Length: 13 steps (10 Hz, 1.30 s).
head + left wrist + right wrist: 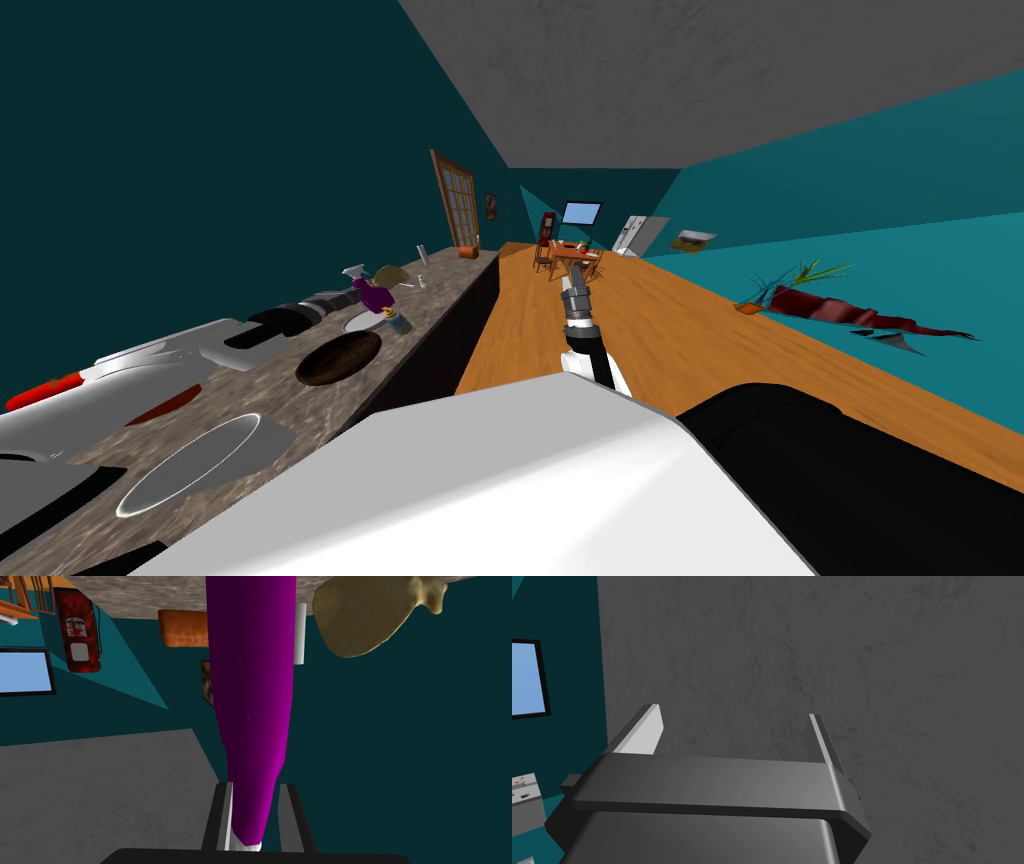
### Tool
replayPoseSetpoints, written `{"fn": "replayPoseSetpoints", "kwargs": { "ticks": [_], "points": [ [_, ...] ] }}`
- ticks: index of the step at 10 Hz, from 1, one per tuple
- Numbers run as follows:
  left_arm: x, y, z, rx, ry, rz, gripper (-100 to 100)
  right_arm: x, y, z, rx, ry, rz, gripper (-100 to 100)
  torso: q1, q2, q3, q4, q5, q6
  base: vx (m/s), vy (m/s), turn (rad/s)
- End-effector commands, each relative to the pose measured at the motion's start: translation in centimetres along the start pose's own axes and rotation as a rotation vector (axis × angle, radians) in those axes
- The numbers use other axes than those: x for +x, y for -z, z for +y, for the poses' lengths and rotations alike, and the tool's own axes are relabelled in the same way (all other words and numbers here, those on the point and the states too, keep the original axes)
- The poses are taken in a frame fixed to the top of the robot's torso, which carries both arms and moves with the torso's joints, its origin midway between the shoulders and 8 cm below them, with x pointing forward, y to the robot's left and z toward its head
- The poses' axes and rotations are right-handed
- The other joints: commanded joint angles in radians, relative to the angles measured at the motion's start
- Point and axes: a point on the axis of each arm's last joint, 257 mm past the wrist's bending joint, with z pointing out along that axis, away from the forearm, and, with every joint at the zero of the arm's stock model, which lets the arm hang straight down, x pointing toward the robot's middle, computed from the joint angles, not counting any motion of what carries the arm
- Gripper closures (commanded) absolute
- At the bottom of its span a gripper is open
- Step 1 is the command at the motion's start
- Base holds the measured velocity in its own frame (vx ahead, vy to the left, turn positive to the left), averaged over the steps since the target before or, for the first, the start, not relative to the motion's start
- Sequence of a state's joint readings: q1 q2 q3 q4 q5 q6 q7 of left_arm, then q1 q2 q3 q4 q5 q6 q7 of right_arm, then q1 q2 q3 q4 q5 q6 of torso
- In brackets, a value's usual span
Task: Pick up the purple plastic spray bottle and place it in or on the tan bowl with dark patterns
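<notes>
Room: teal walls, wooden floor (700,330), a speckled stone counter (445,290) at the robot's left.
Count: one purple spray bottle (252,701); two bowls on the counter, a dark brown bowl (340,358) and a light grey bowl (195,462).
Left gripper (256,788): clenched on the bottle's tapered end, fingers pressing its sides.
Bottle's place: over the counter, just beyond the dark brown bowl.
Right gripper (732,726): released, fingers wide apart.
Writing: a red sign (77,631) bears a label, not readable.

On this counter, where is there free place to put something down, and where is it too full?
Free: the counter stretch between the white post and the orange object; also the patch between the dark brown bowl and the grey dish. Crowded: around the purple spray bottle, by the small bottle.
</notes>
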State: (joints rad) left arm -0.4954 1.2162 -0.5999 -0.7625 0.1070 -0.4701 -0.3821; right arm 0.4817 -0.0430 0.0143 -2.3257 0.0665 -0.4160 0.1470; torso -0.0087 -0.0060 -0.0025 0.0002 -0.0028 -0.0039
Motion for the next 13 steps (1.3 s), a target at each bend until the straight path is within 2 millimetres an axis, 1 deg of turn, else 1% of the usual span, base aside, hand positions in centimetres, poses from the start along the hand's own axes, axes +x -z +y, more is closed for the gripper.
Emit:
{"fn": "replayPoseSetpoints", "kwargs": {
  "ticks": [1, 2, 5, 6, 7, 8, 9, 10, 12, 13],
  "points": [
    [-0.9, 0.1, 1.4, -0.043, 0.008, -0.007, 100, 0.0, 0.0, 0.0, 0.000, 0.000, 0.000, 0, 0.000, 0.000, 0.000, 0.000, 0.000, 0.000, 0.005, -0.130, 0.012],
    [-1.9, 0.3, 3.2, -0.090, 0.020, -0.015, 100, 0.0, 0.0, 0.0, 0.000, 0.000, 0.000, 0, 0.000, 0.000, 0.000, 0.000, 0.000, 0.000, -0.009, -0.166, -0.006],
    [-3.1, 0.9, 5.7, -0.160, 0.041, -0.025, 100, 0.0, 0.0, 0.0, 0.000, 0.000, 0.000, 0, 0.001, 0.002, 0.001, 0.000, 0.000, 0.000, -0.017, -0.128, 0.006],
    [-3.1, 0.9, 5.7, -0.160, 0.041, -0.025, 100, 0.0, 0.0, 0.0, 0.000, 0.000, 0.000, 0, 0.001, 0.002, 0.001, 0.000, 0.000, -0.001, 0.001, -0.072, 0.012],
    [-4.0, 1.7, 8.2, -0.229, 0.067, -0.033, 100, 0.0, 0.0, 0.0, 0.000, 0.000, 0.000, 0, 0.004, 0.001, 0.001, 0.000, 0.001, -0.001, 0.002, -0.127, -0.012],
    [-4.0, 1.7, 8.2, -0.229, 0.067, -0.033, 100, 0.0, 0.0, 0.0, 0.000, 0.000, 0.000, 0, 0.001, 0.001, 0.001, 0.000, 0.000, -0.001, -0.001, -0.140, 0.026],
    [-4.5, 2.3, 9.8, -0.275, 0.085, -0.039, 100, 0.0, 0.0, 0.0, 0.000, 0.000, 0.000, 0, 0.001, 0.001, 0.001, 0.000, 0.000, -0.001, -0.015, -0.123, 0.005],
    [-4.5, 2.3, 9.8, -0.275, 0.085, -0.039, 100, 0.0, 0.0, 0.0, 0.000, 0.000, 0.000, 0, 0.001, 0.002, 0.001, 0.001, 0.000, -0.001, -0.018, -0.084, 0.008],
    [-4.8, 3.1, 11.4, -0.322, 0.107, -0.042, 100, 0.0, 0.0, 0.0, 0.000, 0.000, 0.000, 0, 0.005, 0.002, 0.001, 0.001, 0.001, -0.001, -0.009, -0.071, 0.001],
    [-4.9, 4.0, 13.2, -0.375, 0.132, -0.043, 100, 0.0, 0.0, 0.0, 0.000, 0.000, 0.000, 0, 0.005, 0.002, 0.001, 0.001, 0.002, -0.002, -0.001, -0.124, 0.017]
  ]
}}
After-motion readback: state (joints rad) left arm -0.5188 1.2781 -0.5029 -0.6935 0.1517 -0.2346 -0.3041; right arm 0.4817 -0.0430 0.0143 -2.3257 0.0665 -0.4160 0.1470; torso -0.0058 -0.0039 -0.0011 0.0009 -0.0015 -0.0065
